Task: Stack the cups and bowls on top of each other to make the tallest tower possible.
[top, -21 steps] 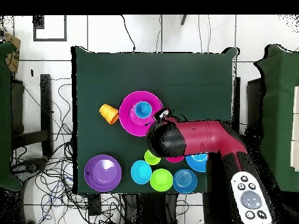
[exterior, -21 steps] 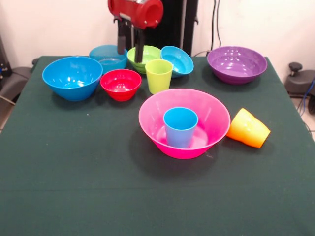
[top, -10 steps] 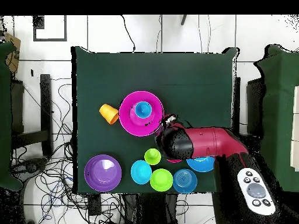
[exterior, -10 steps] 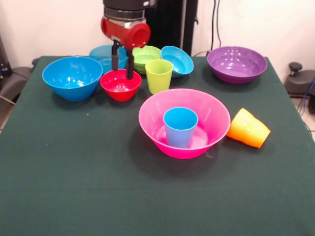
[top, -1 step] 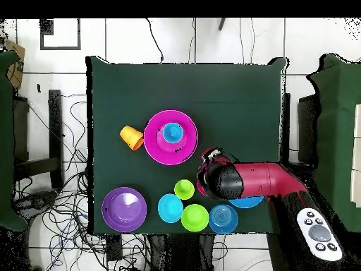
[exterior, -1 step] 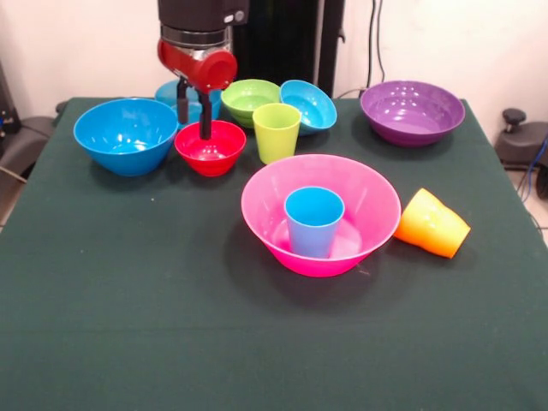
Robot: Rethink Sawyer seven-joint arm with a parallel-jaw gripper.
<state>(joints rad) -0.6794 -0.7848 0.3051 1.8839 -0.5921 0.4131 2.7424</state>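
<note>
Item: stacking set on green surface [exterior, -1 step: 128,325], ten pieces, one arm.

Hand [exterior, -1 step: 193,110]: spread, holding nothing. One finger hangs over the red bowl [exterior, -1 step: 210,147], at its far rim; the other hangs just behind it. Over the last second the hand has travelled from above the lime green bowl [exterior, -1 step: 249,96] toward 9 o'clock in the front view and dropped lower. Judgement: the red bowl is the likely next pick, with a rim pinch being lined up.

Tower: pink bowl [exterior, -1 step: 360,214] as base, centre of surface, light blue cup [exterior, -1 step: 313,221] upright inside it. Nothing above the cup yet. Unchanged across the interval.

Loose pieces, front view, taken from the pink bowl:
- lime green cup [exterior, -1 step: 276,132], upright, 11 o'clock, just beside the red bowl.
- orange cup [exterior, -1 step: 432,223], on its side, 3 o'clock, touching or nearly touching the pink bowl's rim.
- large blue bowl [exterior, -1 step: 126,134], 10 o'clock, just beside the red bowl.
- ribbed cyan bowl [exterior, -1 step: 169,92], partly hidden behind the arm.
- small blue bowl [exterior, -1 step: 309,105], tilted, 12 o'clock.
- purple bowl [exterior, -1 step: 412,111], 1 o'clock, well apart.

Status: early; eight pieces unstacked.
</note>
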